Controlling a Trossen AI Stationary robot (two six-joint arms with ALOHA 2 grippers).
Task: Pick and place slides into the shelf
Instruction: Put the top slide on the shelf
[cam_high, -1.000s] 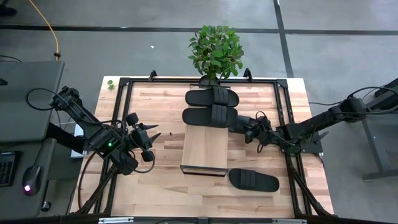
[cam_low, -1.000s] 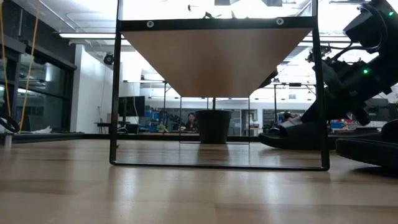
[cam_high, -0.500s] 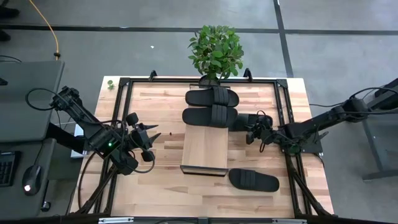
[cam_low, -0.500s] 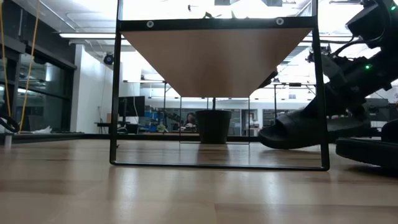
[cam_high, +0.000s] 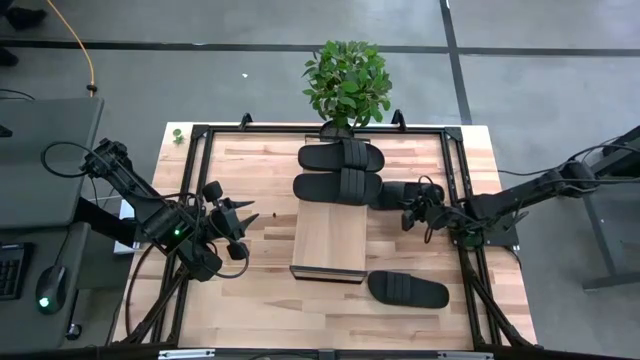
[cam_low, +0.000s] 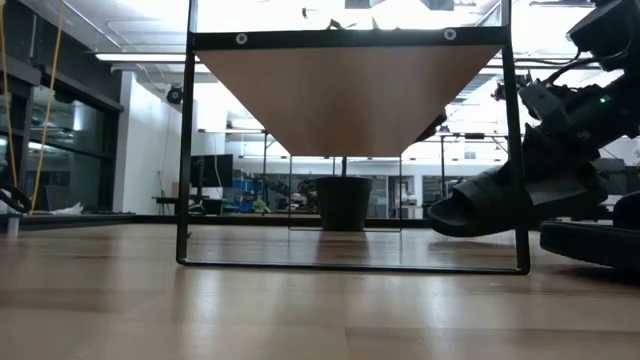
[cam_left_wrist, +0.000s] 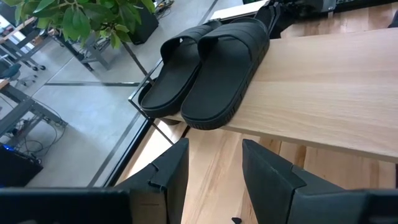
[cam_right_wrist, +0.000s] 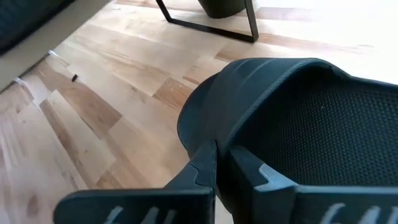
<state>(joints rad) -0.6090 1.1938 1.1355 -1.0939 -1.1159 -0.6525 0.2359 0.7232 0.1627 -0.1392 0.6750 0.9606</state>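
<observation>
The shelf (cam_high: 330, 240) is a pale board raised on a black frame in the middle of the table. Two black slides (cam_high: 340, 156) (cam_high: 338, 187) lie side by side on its far end, and both also show in the left wrist view (cam_left_wrist: 221, 68). My right gripper (cam_high: 410, 213) is just right of the shelf, shut on a third slide (cam_high: 398, 192). The fourth slide (cam_high: 408, 290) lies flat on its sole on the table, near the shelf's near right corner. My left gripper (cam_high: 240, 215) waits open, left of the shelf. My right gripper pinches the slide's strap band at its edge (cam_right_wrist: 217, 142) between its two fingers. It comes slanting down from the table's right side. The slide (cam_low: 500, 205) is lifted clear of the table and tilted, its free end pointing toward the shelf.
A potted plant (cam_high: 346, 80) stands at the far edge behind the shelf. A black frame (cam_high: 455, 170) runs round the tabletop, and its right rail passes under my right arm. The shelf's near half (cam_high: 328, 250) is bare wood. Bare tabletop lies left of the shelf.
My right gripper has drawn back a little toward the table's right edge and risen, carrying the third slide. The slide, which lay low on the table beside the shelf, is now lifted clear and tipped.
</observation>
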